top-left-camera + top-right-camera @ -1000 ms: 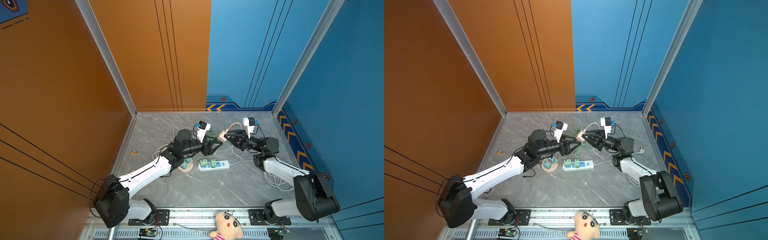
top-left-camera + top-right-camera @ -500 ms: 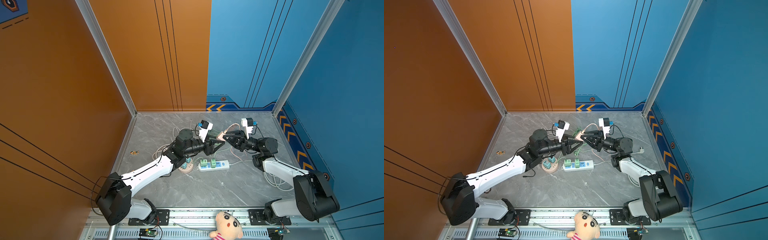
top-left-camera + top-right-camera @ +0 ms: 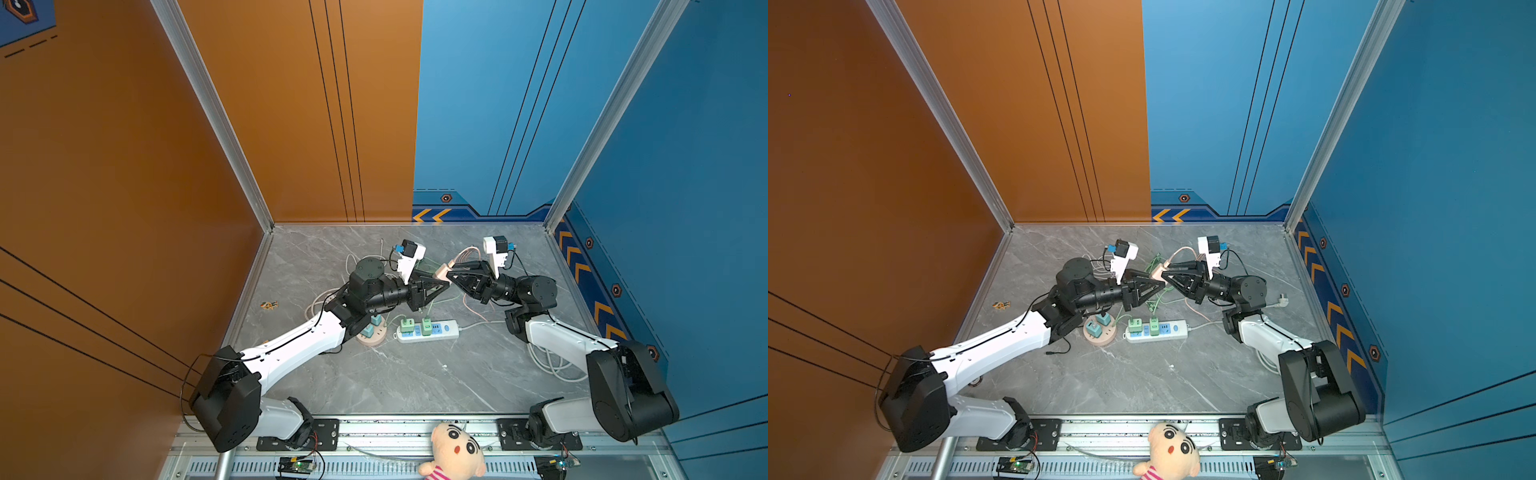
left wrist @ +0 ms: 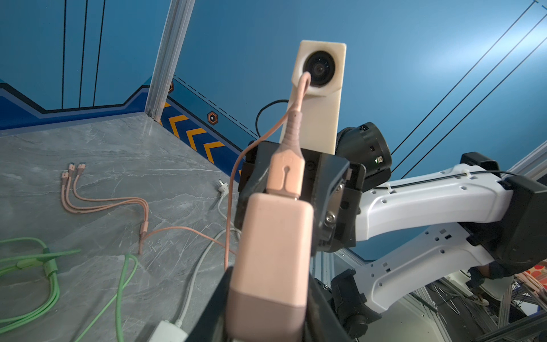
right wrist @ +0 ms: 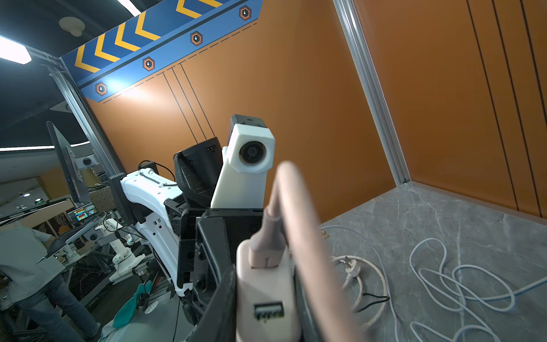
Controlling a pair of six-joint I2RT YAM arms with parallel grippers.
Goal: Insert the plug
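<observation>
Pink plug (image 3: 441,272) hangs mid-frame, aloft between both arms. Left gripper (image 3: 444,286) flanks its body, squeeze unclear. Right gripper (image 3: 452,275) is clamped on it. It looks light, rigid, slick: pinch its flat sides, never the trailing cable (image 4: 293,127).

surface: grey marble tabletop (image 3: 374,382) | on it: white power strip (image 3: 428,331); round pink socket (image 3: 1104,339); coiled white cord (image 3: 548,365); green cable (image 4: 54,278)

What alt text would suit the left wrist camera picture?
A pink charger with a pink cable plugged in fills the foreground, gripped by the right gripper facing the camera. Behind, a green cable lies loose on a grey table.
</observation>
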